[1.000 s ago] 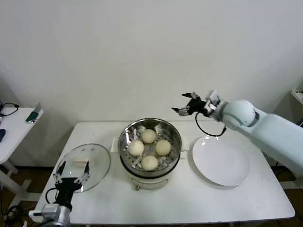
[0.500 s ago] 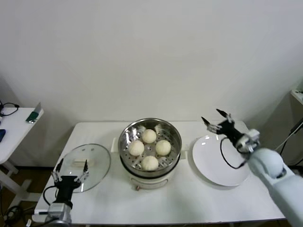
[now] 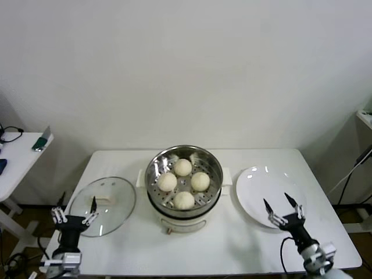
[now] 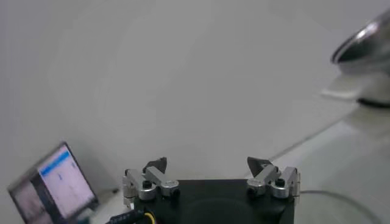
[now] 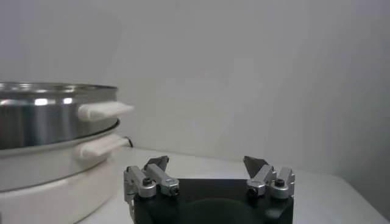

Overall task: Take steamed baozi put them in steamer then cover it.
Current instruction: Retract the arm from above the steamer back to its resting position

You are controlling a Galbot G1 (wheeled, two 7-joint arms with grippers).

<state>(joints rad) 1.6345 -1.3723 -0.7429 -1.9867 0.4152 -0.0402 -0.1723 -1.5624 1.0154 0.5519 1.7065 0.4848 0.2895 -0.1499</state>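
Holding 4 baozi (image 3: pixel 183 183), steamer (image 3: pixel 214 187) sits uncovered; both grippers (image 3: pixel 74 212) (image 3: pixel 280 210) spread.

Steamer (image 4: pixel 365 42) cut off by frame edge in the wrist views only.

The left gripper (image 3: pixel 74 216) sits low at the near left of the head view, fingers pointing up and away from the robot, spread wide with nothing between them. The right gripper (image 3: pixel 284 210) sits low at the near right in a matching pose, its two dark fingertips (image 3: pixel 266 206) splayed apart and empty. Each wrist view shows its own gripper's (image 4: pixel 210 167) (image 5: pixel 207 165) finger bases set well apart.
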